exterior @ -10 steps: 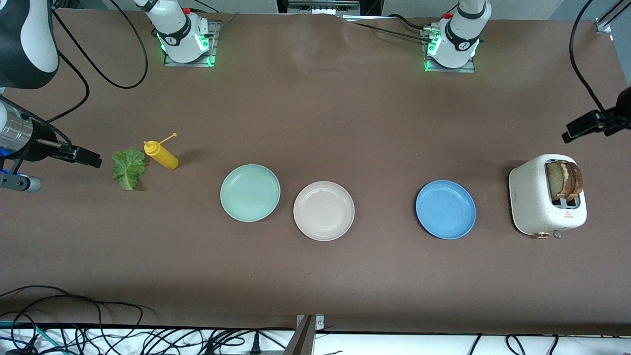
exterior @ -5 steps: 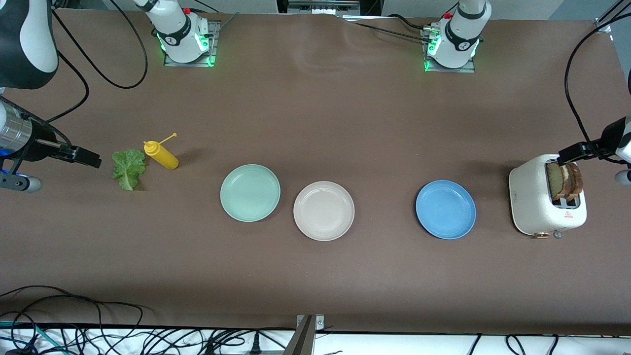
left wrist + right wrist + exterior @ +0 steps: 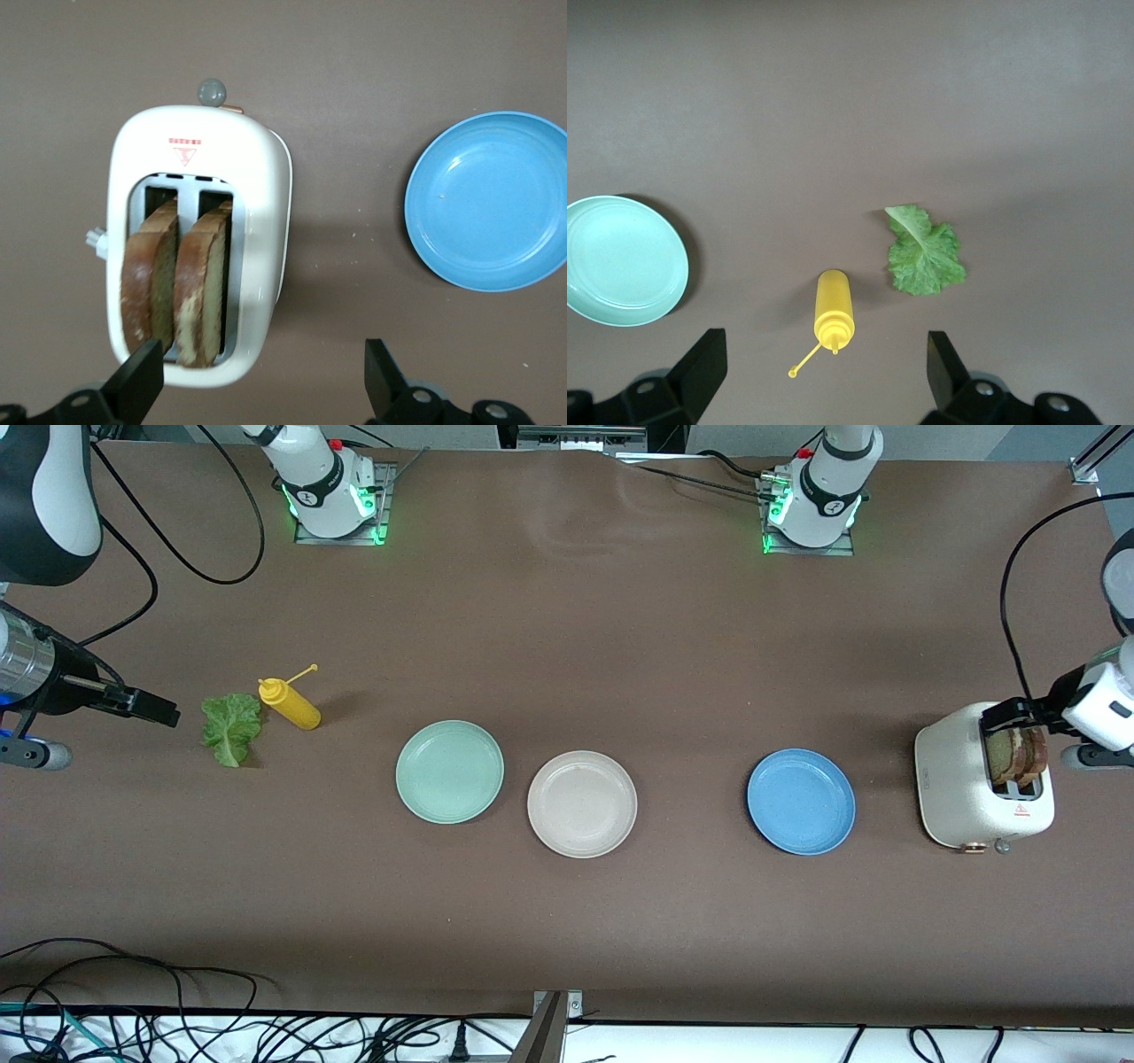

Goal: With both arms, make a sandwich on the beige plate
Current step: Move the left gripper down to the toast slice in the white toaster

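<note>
My left tool (image 3: 257,376), spread wide, hangs over the white toaster (image 3: 961,797); I'd straddle both brown-crusted toast slices off-centre. My right tool (image 3: 819,367), also spread, waits above the ruffled green lettuce leaf (image 3: 923,251).

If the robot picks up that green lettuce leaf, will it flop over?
Probably. The lettuce leaf looks thin and ruffled, lying flat on the table, so it would likely droop from a pinch. It also looks very light, and its crinkly edges might tear if squeezed hard.

bread slices (image 3: 1017,750) in toaster (image 3: 966,788), lettuce (image 3: 230,726) beside bottle (image 3: 291,704)
</note>
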Robot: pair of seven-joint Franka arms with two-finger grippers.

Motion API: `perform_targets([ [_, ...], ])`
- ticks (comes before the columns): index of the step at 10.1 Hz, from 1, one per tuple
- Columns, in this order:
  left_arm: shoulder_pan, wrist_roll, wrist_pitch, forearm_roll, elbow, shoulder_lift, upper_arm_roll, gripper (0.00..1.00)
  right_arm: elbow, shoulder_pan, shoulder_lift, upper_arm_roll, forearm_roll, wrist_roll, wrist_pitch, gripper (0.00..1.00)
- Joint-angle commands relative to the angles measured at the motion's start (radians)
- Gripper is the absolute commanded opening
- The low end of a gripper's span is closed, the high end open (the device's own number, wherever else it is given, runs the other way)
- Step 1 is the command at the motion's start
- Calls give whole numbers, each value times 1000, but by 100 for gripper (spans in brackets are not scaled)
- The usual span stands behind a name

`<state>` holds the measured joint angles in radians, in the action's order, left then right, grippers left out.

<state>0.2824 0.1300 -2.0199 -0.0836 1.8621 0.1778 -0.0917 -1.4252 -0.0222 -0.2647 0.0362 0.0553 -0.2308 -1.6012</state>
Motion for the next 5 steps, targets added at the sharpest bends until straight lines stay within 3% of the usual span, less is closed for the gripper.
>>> perform_targets([
  [1, 24, 84, -109, -19, 89, -17, -3, 100, -26, -4, 25, 2, 3, 2, -6, 100],
  [5, 50, 131, -120, -19, 91, 26, 15, 100, -26, -4, 25, 2, 1, 2, -6, 100],
])
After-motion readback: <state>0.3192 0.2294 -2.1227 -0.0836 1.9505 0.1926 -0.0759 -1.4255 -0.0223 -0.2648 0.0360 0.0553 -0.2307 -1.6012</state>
